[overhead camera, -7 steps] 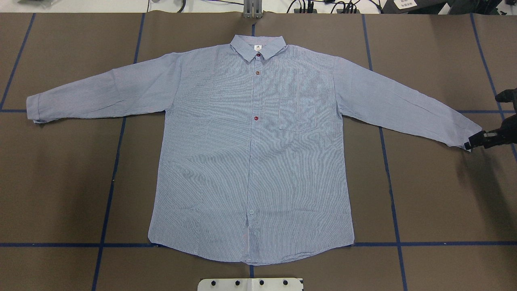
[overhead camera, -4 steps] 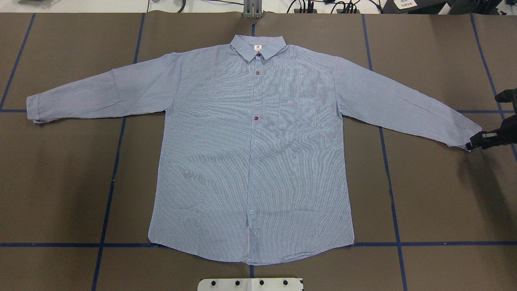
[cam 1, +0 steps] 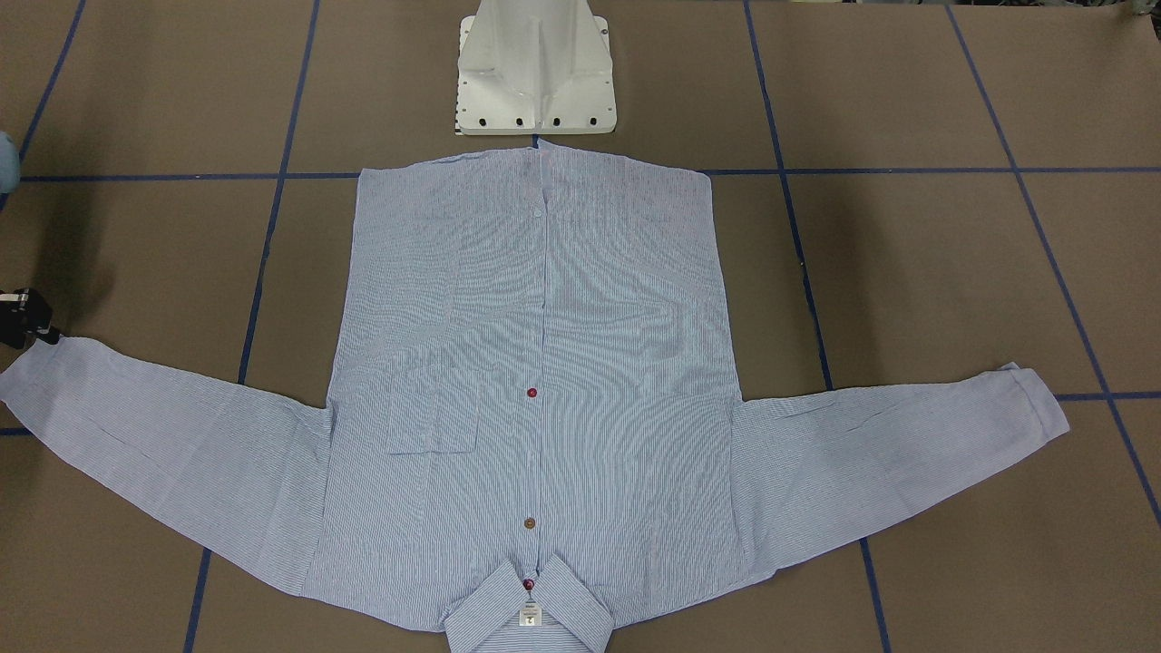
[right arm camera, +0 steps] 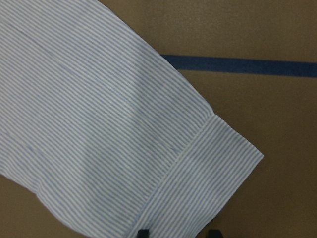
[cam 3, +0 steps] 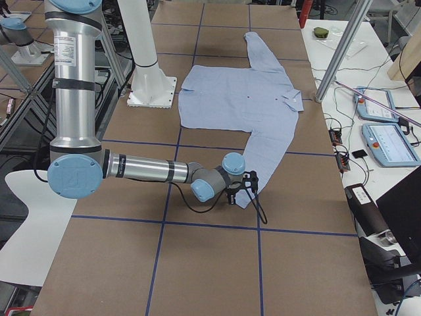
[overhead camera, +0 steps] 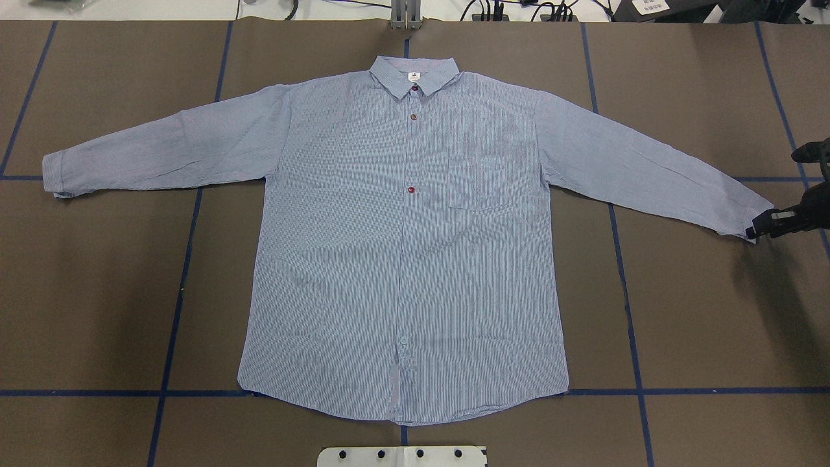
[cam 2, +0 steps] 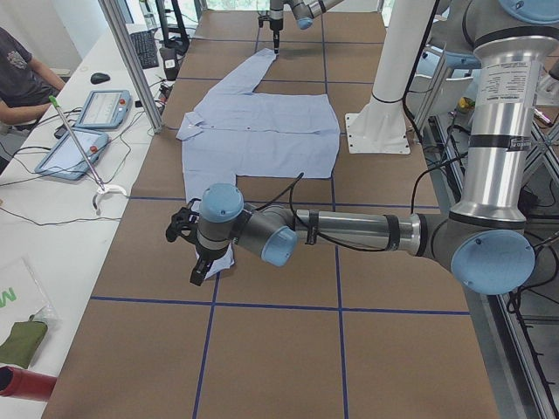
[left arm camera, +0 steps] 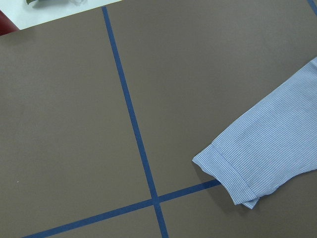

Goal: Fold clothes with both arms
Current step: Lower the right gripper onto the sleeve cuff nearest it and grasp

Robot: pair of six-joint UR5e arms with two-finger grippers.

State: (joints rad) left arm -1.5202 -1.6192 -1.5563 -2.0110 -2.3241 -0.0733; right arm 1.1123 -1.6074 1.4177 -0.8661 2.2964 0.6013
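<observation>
Light-blue striped long-sleeved shirt (overhead camera: 402, 246) lies flat on the brown table (overhead camera: 700, 324), my right gripper (overhead camera: 752, 232) spread astride its cuff (right arm camera: 213, 163) — a shallow pinch could slip off that thin cloth — and the left gripper (cam 2: 199, 272) is spread wide.

wide mat (overhead camera: 700, 311) around shirt (overhead camera: 402, 246), pedestal (cam 1: 535, 63) just beside

The shirt (overhead camera: 402, 246) was thin, matt woven cloth, finely striped and lightly creased along the sleeves; its cuff (right arm camera: 208, 183) showed a stitched, doubled hem. The buttons (overhead camera: 411, 189) looked hard and faintly glossy. The table cover (overhead camera: 700, 311) was a smooth, matt brown sheet crossed by blue tape (overhead camera: 177, 311). At six o'clock in the overhead view, the base plate (overhead camera: 360, 460) looked smooth and white-painted. The left arm (cam 2: 349, 229) had a satin silver tube and glossy light-blue caps.
</observation>
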